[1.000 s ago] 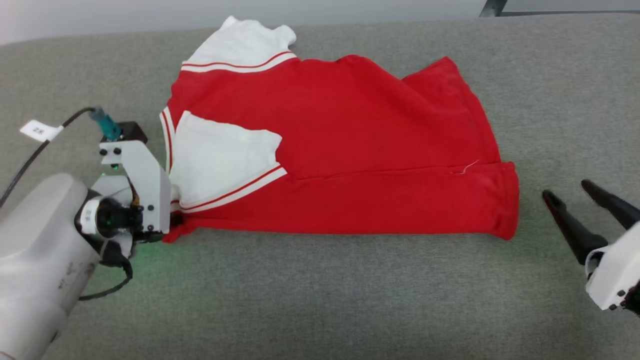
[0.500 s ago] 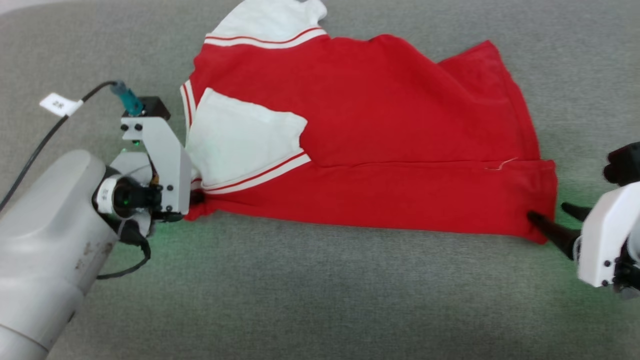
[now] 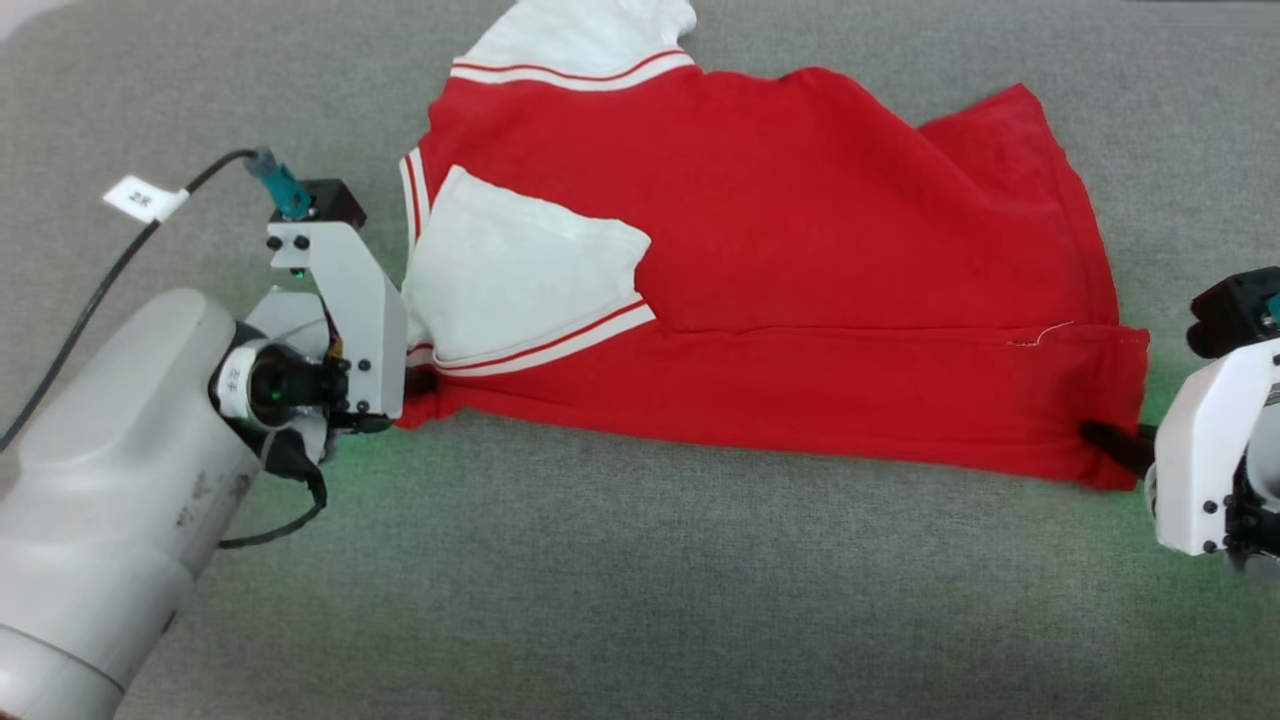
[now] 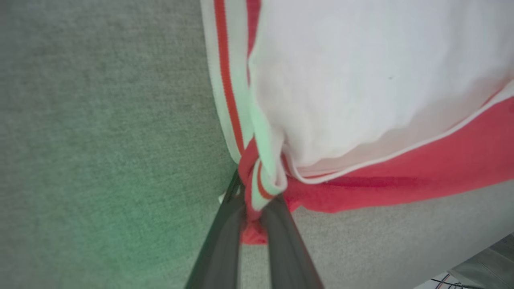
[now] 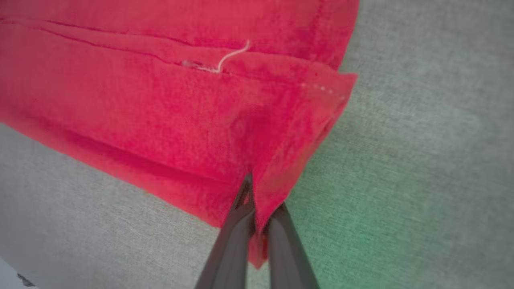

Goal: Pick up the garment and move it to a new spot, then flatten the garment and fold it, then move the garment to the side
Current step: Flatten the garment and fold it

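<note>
The garment, a red shirt with white sleeves and striped trim, lies partly folded on the grey surface, its near edge doubled over. My left gripper is shut on the garment's near left corner; in the left wrist view the fingers pinch bunched red cloth and striped trim. My right gripper is shut on the garment's near right corner, with the hem squeezed between both dark fingers. A white sleeve lies folded across the red body.
A grey fabric surface spreads under everything, with open room in front of the garment. A black cable with a white tag runs from my left wrist. Green light glows on the cloth beside both grippers.
My right gripper has moved left to the garment's near right corner and closed on it. The head camera shifted, so the whole scene sits further right and higher. The left grip is unchanged.
</note>
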Controlling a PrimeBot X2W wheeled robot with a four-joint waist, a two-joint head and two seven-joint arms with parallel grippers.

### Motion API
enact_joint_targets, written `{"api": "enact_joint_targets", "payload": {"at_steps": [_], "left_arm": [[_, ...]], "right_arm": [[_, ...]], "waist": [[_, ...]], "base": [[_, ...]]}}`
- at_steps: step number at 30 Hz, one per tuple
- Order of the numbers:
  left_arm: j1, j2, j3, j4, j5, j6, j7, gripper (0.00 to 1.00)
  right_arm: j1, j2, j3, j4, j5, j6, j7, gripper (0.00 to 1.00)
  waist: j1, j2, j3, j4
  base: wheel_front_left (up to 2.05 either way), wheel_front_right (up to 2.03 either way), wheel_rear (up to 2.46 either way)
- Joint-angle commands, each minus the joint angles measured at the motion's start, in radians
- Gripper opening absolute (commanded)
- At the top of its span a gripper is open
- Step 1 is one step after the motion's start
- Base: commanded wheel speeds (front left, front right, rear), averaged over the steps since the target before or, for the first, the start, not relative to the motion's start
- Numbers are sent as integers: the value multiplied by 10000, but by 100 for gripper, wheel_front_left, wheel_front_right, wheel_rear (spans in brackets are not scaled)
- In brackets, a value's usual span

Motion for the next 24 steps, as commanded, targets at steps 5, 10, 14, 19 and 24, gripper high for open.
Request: {"api": "enact_joint_targets", "payload": {"at_steps": [5, 10, 14, 19, 24], "left_arm": [[513, 166, -192, 188, -19, 34, 239, 0], [611, 282, -220, -29, -84, 61, 393, 0], [776, 398, -258, -279, -149, 151, 571, 0], [1003, 540, -341, -659, -163, 265, 740, 0], [1378, 857, -451, -1371, -192, 473, 955, 0]], "right_arm": [[5, -375, -5, 160, 141, -16, -91, 0], [190, -670, 76, 106, 243, -16, -27, 0], [393, -894, 163, -84, 377, -16, 167, 0], [695, -1148, 218, -413, 563, -16, 460, 0], [1328, -1415, 88, -1018, 870, -16, 855, 0]], "waist": [[0, -1, -484, 186], [0, -1, -933, 342], [0, -1, -1275, 473], [0, -1, -1579, 615], [0, -1, -1866, 741]], "base": [[0, 0, 0], [0, 0, 0], [0, 0, 0], [0, 0, 0], [0, 0, 0]]}}
